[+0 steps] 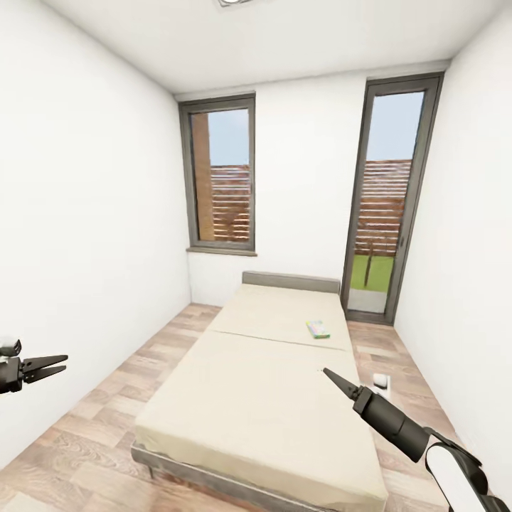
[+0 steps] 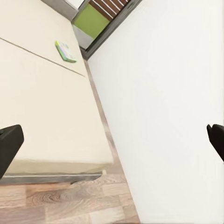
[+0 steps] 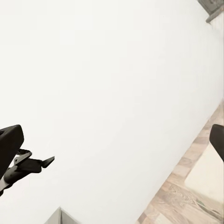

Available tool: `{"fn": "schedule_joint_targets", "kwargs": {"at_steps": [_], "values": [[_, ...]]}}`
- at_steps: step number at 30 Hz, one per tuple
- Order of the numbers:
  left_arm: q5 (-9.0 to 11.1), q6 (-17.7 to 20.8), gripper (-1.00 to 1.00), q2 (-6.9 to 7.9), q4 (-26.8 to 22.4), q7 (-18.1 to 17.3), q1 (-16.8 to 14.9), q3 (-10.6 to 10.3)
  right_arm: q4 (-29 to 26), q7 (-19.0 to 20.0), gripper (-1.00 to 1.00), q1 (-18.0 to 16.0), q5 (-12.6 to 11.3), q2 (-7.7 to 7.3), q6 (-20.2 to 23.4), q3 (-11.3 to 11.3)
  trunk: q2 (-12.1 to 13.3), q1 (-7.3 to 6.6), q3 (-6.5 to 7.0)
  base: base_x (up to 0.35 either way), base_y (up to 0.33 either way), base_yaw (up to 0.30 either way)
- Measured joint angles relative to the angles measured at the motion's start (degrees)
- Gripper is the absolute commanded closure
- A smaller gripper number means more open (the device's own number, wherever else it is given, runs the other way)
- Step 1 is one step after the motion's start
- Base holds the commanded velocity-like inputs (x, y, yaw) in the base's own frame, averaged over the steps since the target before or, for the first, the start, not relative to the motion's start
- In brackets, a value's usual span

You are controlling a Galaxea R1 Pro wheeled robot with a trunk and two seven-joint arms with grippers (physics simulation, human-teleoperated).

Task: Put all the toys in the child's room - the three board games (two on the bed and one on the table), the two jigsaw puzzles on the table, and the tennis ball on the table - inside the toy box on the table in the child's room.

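Your left hand (image 1: 53,365) hangs out to the side near the white wall, its fingers a little apart and holding nothing. Your right hand (image 1: 334,379) reaches forward over the near right part of the bed (image 1: 249,398); from the head it reads as one tapered point, but its wrist camera shows the two fingers set wide and nothing between them. Both seem parked in a travel pose, since nothing is yet within reach. One green-and-white board game (image 1: 318,328) lies flat on the far panel of the mattress, near its right edge and just beyond the seam. Its lettering is too small to read. A small pale object (image 1: 382,382) sits on the floor beside the bed's right edge, partly cut off by your arm; you cannot tell what it is.
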Motion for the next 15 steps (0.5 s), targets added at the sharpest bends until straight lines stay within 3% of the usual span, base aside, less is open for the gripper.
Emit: {"fn": "schedule_joint_targets", "kwargs": {"at_steps": [15], "values": [[0.0, 0.0, -1.0, 0.0, 0.0, 0.0, 0.0, 0.0, 0.0, -0.1, -1.0, 0.0, 0.1, 0.0, 0.0, 0.0, 0.0, 0.0, 0.0, 0.0, 0.0, -0.279]]}}
